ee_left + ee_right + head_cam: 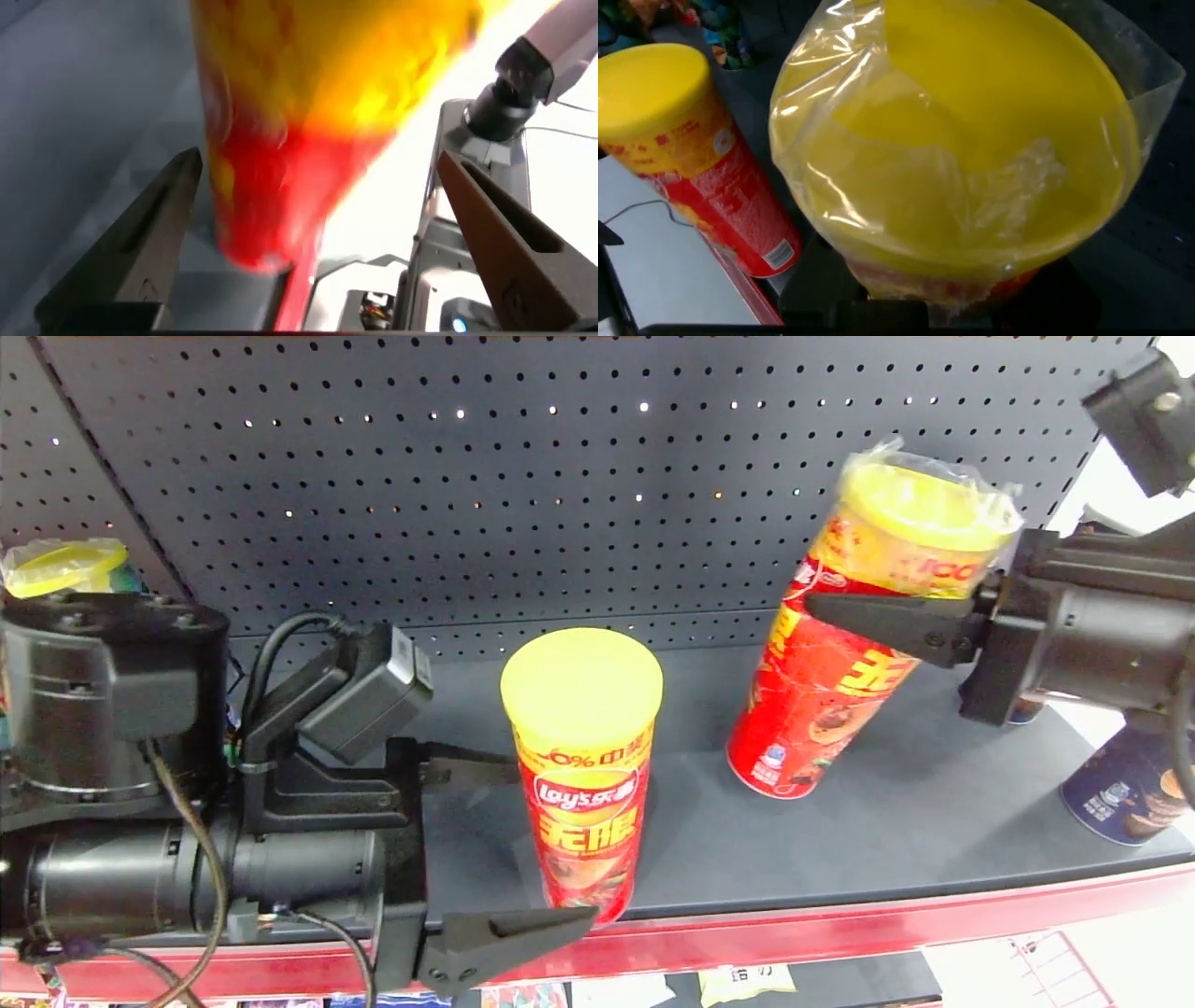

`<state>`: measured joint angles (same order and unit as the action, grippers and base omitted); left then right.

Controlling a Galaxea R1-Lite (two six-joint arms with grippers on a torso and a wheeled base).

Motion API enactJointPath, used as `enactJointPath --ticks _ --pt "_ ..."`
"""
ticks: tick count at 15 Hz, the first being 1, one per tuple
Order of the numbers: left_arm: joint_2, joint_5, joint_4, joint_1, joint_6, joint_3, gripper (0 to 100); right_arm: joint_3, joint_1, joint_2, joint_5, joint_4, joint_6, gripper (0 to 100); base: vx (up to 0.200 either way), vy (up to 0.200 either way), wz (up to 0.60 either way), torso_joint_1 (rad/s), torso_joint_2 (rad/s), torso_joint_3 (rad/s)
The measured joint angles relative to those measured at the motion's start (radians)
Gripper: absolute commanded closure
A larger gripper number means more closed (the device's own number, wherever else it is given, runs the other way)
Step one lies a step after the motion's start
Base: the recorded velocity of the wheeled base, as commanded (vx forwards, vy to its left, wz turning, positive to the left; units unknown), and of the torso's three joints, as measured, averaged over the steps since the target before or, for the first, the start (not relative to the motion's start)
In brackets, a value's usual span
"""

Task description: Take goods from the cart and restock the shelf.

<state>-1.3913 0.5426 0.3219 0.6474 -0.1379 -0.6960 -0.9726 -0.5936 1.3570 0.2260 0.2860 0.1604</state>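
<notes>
A red chip can with a yellow lid (583, 775) stands upright on the dark shelf (915, 821), close to its red front lip. My left gripper (555, 845) is open around this can, one finger (467, 771) behind it and one (504, 933) in front. In the left wrist view the can (280, 140) rises between the spread fingers (140, 252). Farther right, my right gripper (868, 611) is shut on a second red can (831, 681) near its plastic-wrapped yellow top (962, 140). That can leans right, with its base at the shelf board; I cannot tell if it touches.
Dark blue cans (1130, 789) stand at the shelf's right end, behind and below my right arm. A yellow-lidded item (61, 565) sits at the far left. The perforated back panel (560, 476) closes the shelf behind. Bare board lies between the two red cans.
</notes>
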Motion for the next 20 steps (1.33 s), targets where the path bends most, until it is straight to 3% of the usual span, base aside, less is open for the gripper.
enactJointPath --ticks 4,6,8,15,16,20 --pt "0.125 -0.021 0.0 -0.063 0.004 0.12 0 -0.104 -0.058 0.157 0.0 0.04 -0.001 100 0.0 0.0 0.0 0.0 0.0 0.0" --pt "0.194 -0.044 -0.003 -0.082 0.035 0.167 0 -0.147 -0.068 0.241 0.0 0.109 -0.001 100 0.0 0.0 0.0 0.0 0.0 0.0" --pt "0.25 -0.112 -0.003 -0.092 0.068 0.191 0 -0.188 -0.082 0.31 -0.001 0.129 0.0 100 0.0 0.0 0.0 0.0 0.0 0.0" --pt "0.351 -0.129 -0.005 -0.122 0.074 0.227 0 -0.208 -0.107 0.394 -0.006 0.131 -0.022 100 0.0 0.0 0.0 0.0 0.0 0.0" --pt "0.356 -0.129 -0.005 -0.123 0.074 0.228 0 -0.207 -0.107 0.396 -0.007 0.132 -0.023 0 0.0 0.0 0.0 0.0 0.0 0.0" --pt "0.364 -0.13 -0.005 -0.125 0.073 0.228 0 -0.201 -0.111 0.394 -0.01 0.132 -0.034 0 0.0 0.0 0.0 0.0 0.0 0.0"
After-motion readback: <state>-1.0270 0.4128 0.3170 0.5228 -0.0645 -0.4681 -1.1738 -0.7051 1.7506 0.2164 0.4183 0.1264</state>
